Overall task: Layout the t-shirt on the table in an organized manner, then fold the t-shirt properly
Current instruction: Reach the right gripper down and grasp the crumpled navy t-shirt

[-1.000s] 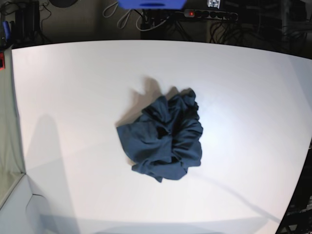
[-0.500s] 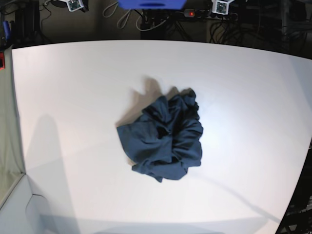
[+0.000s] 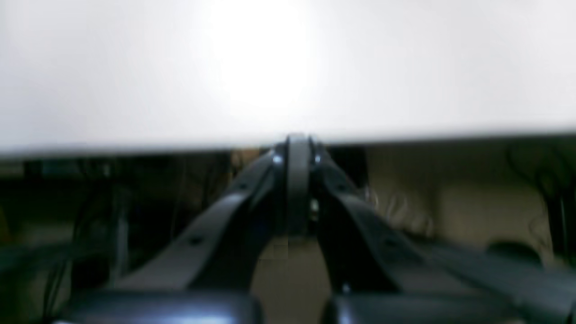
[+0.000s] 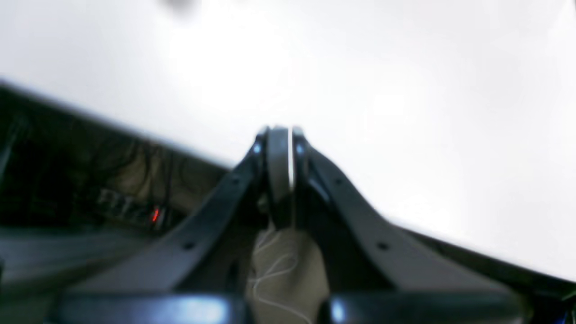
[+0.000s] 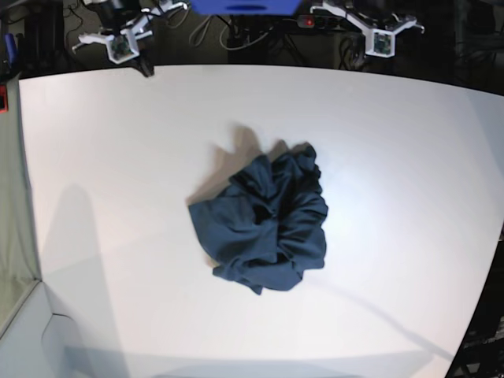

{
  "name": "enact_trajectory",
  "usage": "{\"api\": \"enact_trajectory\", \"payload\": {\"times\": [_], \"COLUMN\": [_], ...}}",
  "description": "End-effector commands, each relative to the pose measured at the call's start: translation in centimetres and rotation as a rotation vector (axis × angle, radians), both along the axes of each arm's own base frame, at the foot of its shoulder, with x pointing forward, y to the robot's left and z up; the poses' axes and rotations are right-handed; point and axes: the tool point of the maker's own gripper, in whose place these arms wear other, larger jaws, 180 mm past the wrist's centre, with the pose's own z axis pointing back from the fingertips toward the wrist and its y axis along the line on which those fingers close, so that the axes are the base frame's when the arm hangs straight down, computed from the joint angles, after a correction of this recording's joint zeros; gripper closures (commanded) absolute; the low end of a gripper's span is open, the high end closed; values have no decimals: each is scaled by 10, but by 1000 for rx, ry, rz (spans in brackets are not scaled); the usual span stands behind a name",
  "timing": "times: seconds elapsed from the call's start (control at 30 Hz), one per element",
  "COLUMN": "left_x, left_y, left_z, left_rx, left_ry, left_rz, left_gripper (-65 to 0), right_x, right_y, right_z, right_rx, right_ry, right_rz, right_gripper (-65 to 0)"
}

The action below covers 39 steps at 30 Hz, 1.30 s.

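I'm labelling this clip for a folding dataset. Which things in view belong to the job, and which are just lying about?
Part of the job:
- t-shirt, crumpled in a heap mid-table
- table
- left gripper, shut
- right gripper, shut

Just lying about:
- power strip with a red light, behind the table
- loose cables beside it

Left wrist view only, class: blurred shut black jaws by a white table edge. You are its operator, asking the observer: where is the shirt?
Observer: The crumpled dark navy-blue cotton t-shirt lies near the middle of the large white table, with nothing touching it.
Operator: And the other arm?
Observer: The right gripper is shut on nothing, at the table's far edge.
Operator: Is anything spread flat?
Observer: No, the t-shirt is one bunched heap.
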Motion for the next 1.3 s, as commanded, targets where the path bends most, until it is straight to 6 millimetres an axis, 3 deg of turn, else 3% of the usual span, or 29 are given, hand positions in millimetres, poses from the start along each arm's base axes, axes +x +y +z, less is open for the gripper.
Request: {"api": "enact_trajectory", "payload": {"times": [0.0, 0.1, 0.3, 0.5, 0.63, 0.87, 1.27], "left_x": [0, 3, 11, 10, 10, 12, 23], "left_y": [4, 10, 11, 7, 7, 7, 9], "left_z": [7, 9, 11, 11, 10, 11, 15], "left_rx": [10, 21, 24, 16, 16, -84, -185], "left_ry": [-20, -31, -50, -47, -46, -48, -65], "left_rz": [7, 20, 22, 18, 18, 71, 101], "left_gripper": [-3, -4, -5, -5, -32, -295, -302], "right_x": [10, 33, 80, 124, 150, 183, 218], "right_y": [10, 25, 54, 90, 123, 142, 148], "right_z": [12, 23, 53, 66, 77, 102, 72], "right_rx": [38, 85, 189, 229, 236, 258, 193], "right_ry": [-57, -124, -267, -247, -194, -210, -163], "right_rz": [-4, -16, -39, 13, 86, 99, 113], "right_gripper": [0, -46, -260, -352, -370, -371, -371]}}
